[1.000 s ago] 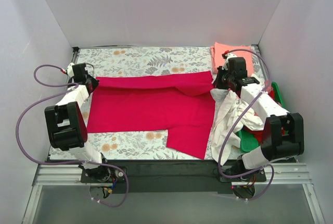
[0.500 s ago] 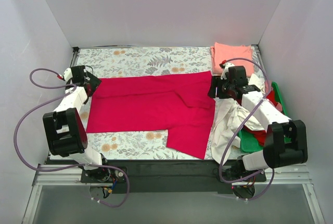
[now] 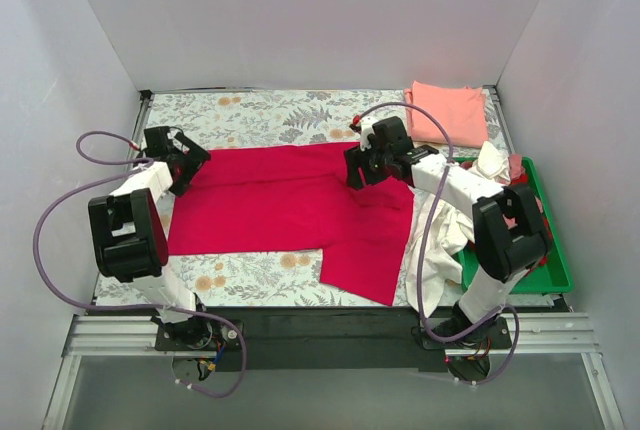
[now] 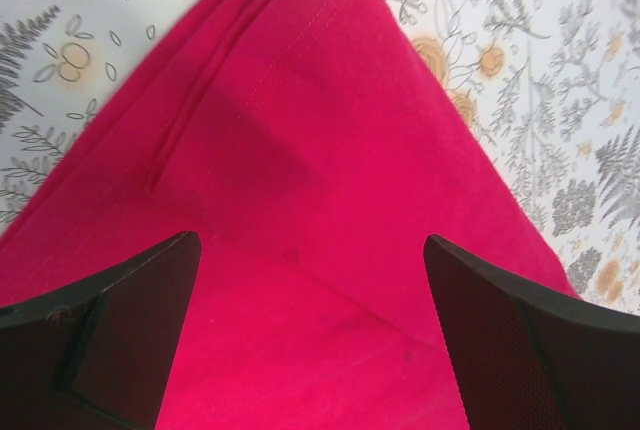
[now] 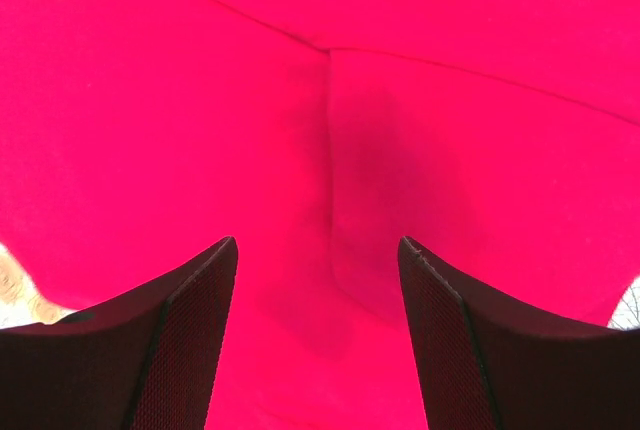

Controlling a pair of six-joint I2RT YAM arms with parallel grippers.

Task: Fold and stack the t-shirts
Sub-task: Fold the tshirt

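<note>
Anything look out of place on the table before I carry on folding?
Yes. The white shirt is crumpled and spills out of the green tray onto the table, beside the crimson shirt. The crimson shirt is not squared either: one flap juts toward the near edge at its right end.

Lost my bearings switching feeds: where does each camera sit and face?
Top external: above, behind the bases, looking down; both arms, left gripper and right gripper, over the large crimson-red cloth t-shirt.
Left wrist: on left arm, facing down at shirt's corner and floral table; open black fingers show.
Right wrist: facing down at shirt creases; open black fingers show.
Shared: that shirt.
</note>
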